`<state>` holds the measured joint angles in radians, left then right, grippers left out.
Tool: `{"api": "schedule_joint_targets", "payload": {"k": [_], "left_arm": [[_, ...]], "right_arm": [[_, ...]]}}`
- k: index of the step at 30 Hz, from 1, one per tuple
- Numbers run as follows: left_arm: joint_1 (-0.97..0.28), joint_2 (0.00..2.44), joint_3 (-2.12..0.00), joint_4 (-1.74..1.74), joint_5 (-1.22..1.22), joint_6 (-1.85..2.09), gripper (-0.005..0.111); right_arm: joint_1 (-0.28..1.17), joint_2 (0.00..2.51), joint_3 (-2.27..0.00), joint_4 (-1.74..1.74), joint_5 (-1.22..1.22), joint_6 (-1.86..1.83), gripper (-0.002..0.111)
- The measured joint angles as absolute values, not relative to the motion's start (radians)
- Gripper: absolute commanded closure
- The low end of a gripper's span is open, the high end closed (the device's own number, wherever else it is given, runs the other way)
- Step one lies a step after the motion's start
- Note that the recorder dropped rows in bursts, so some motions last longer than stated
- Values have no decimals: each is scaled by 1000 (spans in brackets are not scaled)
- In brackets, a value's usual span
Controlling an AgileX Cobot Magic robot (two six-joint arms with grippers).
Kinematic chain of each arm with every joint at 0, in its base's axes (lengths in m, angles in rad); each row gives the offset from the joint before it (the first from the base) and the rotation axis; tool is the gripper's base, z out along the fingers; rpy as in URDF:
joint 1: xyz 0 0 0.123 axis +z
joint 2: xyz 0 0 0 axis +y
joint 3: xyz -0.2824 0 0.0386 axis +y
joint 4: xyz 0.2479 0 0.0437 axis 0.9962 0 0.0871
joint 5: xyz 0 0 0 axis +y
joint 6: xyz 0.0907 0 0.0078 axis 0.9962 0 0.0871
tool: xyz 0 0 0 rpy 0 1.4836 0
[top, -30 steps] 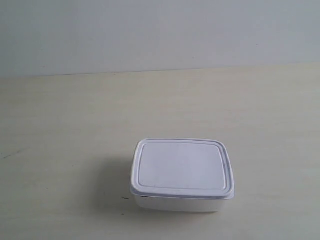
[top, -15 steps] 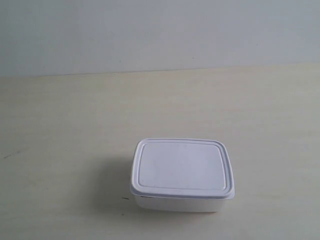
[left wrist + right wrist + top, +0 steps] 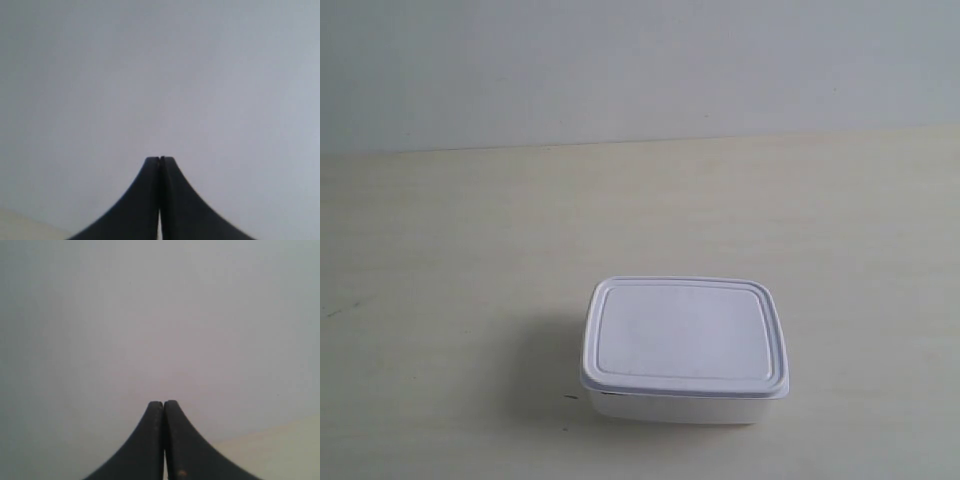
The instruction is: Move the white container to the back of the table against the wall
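White container (image 3: 685,345) on table (image 3: 440,250); left pincer (image 3: 160,161), right pincer (image 3: 164,403) closed, facing wall (image 3: 150,75).

You get soft, even, fairly bright light in the exterior view, though contrast is low and slightly hazy. The white container (image 3: 685,345) throws a faint, blurry-edged shadow onto the worktop (image 3: 440,300) toward that view's left, so light arrives from its right and above. In your wrist views, the left pincer (image 3: 159,159) and right pincer (image 3: 164,403) show as near-black silhouettes with soft, out-of-focus edges. Behind them the wall (image 3: 160,75) is a smooth grey gradient, dimmer toward the corners.
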<state>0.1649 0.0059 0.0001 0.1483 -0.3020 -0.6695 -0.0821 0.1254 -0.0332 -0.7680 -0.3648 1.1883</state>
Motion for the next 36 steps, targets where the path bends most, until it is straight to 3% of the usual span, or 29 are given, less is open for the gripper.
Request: {"api": "schedule_joint_targets", "payload": {"k": [9, 19, 25, 30, 36], "left_arm": [[165, 6, 0, 166, -444, -700, 107], [165, 6, 0, 203, -523, -789, 107], [165, 47, -6, 519, -533, -1081, 107], [165, 211, -115, 871, -567, -1354, 107], [165, 433, -177, 1041, -736, -1483, 107]], "right_arm": [[-82, 389, -133, -986, -373, 1376, 108], [-82, 677, -182, -1122, -571, 1385, 108], [-82, 771, -183, -1152, -679, 1387, 108], [-82, 793, -194, -1181, -741, 1387, 108], [-82, 793, -198, -1237, -786, 1410, 108]]}}
